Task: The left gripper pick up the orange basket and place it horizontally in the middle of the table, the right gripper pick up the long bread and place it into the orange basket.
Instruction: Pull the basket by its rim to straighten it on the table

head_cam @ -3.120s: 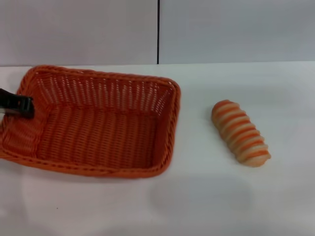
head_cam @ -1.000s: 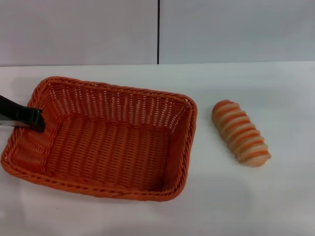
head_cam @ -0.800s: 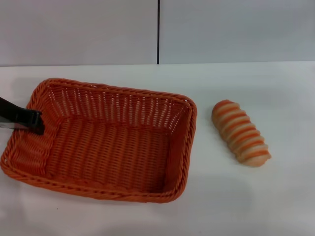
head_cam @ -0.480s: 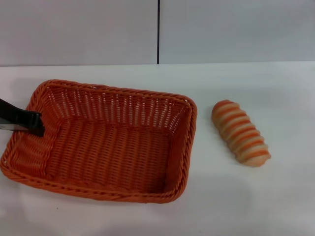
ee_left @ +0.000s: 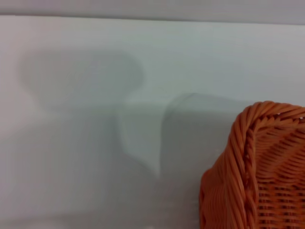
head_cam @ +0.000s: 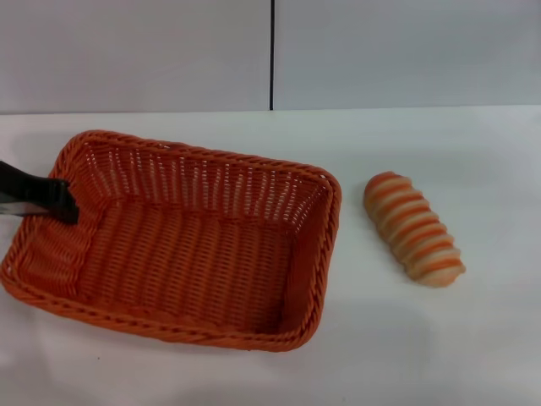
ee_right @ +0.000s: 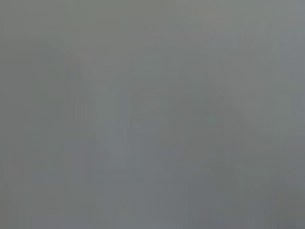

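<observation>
Left gripper (head_cam: pixel 52 201) holding the orange basket (head_cam: pixel 182 237) by its left rim while the long bread (head_cam: pixel 413 228) waits

The left gripper is reaching in from nine o'clock in the head view, its dark finger lying across the basket's short left wall; it looks clamped on that rim, though only one finger is showing, so whether the grip is closed cannot be told for certain. Holding the short end is letting the arm steer the basket so its long side runs across the white table (head_cam: pixel 473 338). The basket is sitting left of centre, slightly skewed, empty inside. The striped bread is lying at three o'clock of the basket, apart from it, angled toward five o'clock. The left wrist view is catching only a basket corner (ee_left: pixel 257 167). The right gripper is not showing anywhere.
</observation>
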Robot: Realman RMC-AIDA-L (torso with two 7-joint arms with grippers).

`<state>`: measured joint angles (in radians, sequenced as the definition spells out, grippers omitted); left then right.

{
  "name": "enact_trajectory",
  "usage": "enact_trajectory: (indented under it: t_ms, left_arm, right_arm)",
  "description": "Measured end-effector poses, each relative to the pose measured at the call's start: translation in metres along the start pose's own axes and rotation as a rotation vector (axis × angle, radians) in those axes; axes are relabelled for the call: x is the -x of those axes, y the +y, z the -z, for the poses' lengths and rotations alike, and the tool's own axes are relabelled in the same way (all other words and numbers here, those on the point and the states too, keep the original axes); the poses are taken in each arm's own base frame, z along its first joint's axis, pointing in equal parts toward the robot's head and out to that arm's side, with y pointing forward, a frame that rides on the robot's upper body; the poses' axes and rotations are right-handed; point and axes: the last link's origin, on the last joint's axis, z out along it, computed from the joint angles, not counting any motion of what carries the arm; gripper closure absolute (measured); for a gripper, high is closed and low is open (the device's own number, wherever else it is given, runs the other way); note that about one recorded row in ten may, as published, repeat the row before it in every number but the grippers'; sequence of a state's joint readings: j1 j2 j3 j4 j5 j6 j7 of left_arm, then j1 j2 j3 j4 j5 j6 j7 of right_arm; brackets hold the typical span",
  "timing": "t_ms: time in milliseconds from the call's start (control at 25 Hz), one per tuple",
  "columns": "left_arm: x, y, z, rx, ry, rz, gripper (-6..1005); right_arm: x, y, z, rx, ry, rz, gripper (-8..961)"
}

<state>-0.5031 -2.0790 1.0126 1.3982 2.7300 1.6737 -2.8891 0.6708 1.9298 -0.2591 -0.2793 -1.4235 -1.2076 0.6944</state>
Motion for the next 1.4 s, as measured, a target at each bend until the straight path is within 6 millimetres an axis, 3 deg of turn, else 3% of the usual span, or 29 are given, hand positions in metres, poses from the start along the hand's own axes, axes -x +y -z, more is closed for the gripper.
enact_trajectory:
  t_ms: [600, 1040, 1400]
  left_arm:
    - [-0.014, 0.013, 0.007, 0.080, 0.047, 0.001, 859]
    - [-0.011, -0.013, 0.007, 0.076, 0.086, 0.125, 860]
    - [-0.002, -0.005, 0.003, 0.170, 0.078, 0.131, 860]
  right_arm:
    - [0.003, -0.002, -0.004, -0.001, -0.005, -0.003, 286]
    - [0.003, -0.001, -0.010, 0.008, 0.002, 0.036, 288]
    - [0.006, 0.000, -0.018, 0.013, 0.000, 0.039, 288]
